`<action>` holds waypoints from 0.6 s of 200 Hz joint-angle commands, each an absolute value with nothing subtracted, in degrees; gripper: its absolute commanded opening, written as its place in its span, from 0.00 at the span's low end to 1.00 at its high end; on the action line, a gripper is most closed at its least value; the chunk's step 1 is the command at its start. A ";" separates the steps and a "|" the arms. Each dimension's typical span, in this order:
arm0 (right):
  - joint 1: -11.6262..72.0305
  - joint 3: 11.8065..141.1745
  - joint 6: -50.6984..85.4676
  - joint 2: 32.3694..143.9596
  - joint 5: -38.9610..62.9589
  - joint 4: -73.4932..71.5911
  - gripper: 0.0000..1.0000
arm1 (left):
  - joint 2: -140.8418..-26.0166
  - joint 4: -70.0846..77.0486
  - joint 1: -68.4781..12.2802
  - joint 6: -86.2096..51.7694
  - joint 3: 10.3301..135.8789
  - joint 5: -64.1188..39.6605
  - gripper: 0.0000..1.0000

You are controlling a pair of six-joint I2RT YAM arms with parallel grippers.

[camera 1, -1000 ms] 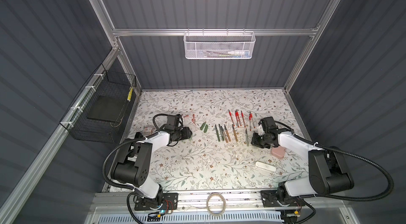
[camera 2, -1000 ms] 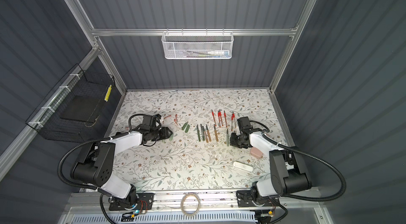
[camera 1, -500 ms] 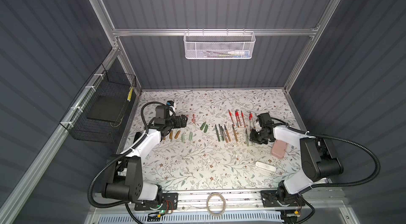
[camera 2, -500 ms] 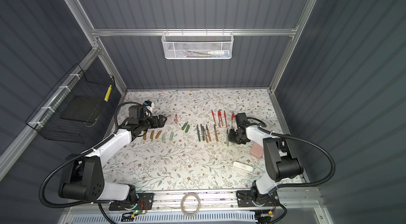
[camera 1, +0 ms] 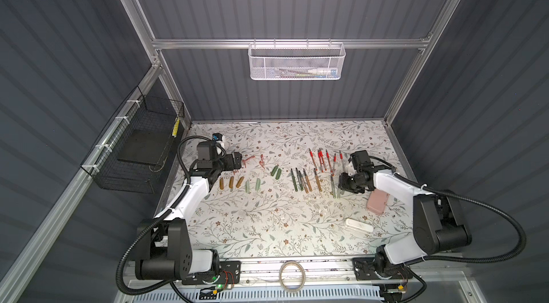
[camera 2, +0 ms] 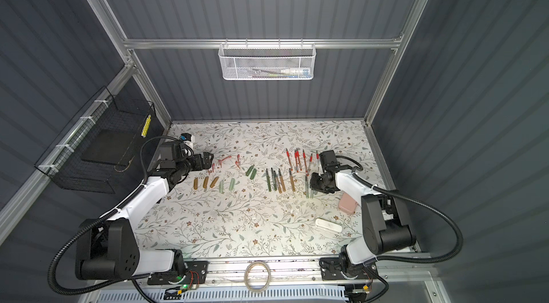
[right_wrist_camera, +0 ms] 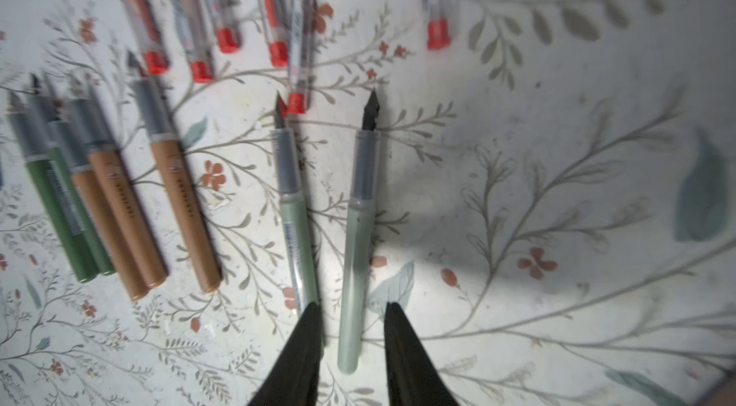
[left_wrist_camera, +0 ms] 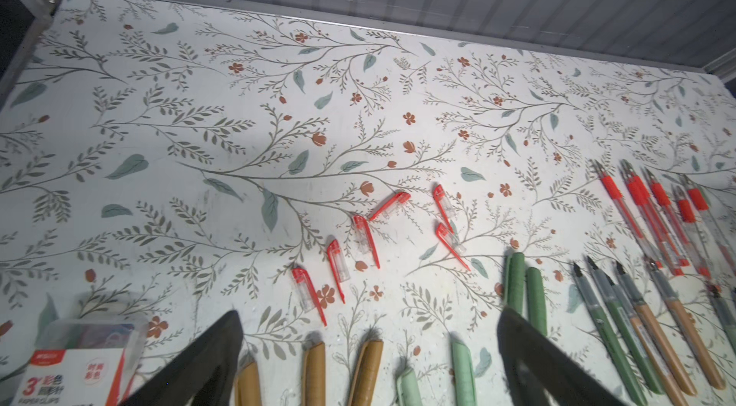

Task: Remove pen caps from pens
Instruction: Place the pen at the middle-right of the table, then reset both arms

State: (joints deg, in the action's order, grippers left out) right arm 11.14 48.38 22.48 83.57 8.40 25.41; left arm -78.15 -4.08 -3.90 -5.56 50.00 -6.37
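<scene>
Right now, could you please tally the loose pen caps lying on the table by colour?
Red caps: 6
Brown caps: 3
Pale-green caps: 2
Olive caps: 2
Total: 13

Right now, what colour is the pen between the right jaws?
The pen is pale green; right wrist view shows it best.
</scene>
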 commanded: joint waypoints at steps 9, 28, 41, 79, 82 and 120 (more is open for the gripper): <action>11.12 48.77 20.22 76.59 5.55 26.57 0.42 | -80.47 0.89 -3.53 -1.40 47.24 -1.77 1.00; 10.99 47.47 18.58 72.78 2.38 23.98 0.49 | -81.95 9.03 -3.52 0.12 42.52 -2.63 1.00; 11.03 47.43 17.83 70.45 1.48 23.63 0.55 | -83.10 15.82 -3.52 0.67 38.98 -2.51 1.00; 10.90 40.63 15.18 62.56 -8.23 13.69 0.99 | -87.15 34.82 -3.52 4.95 30.45 -3.10 1.00; 10.84 40.11 15.05 62.31 -9.14 12.96 0.99 | -87.45 36.27 -3.52 5.20 29.89 -3.10 1.00; 10.55 32.21 12.65 61.35 -20.94 -0.02 0.99 | -90.41 53.83 -3.43 5.54 22.71 -2.57 1.00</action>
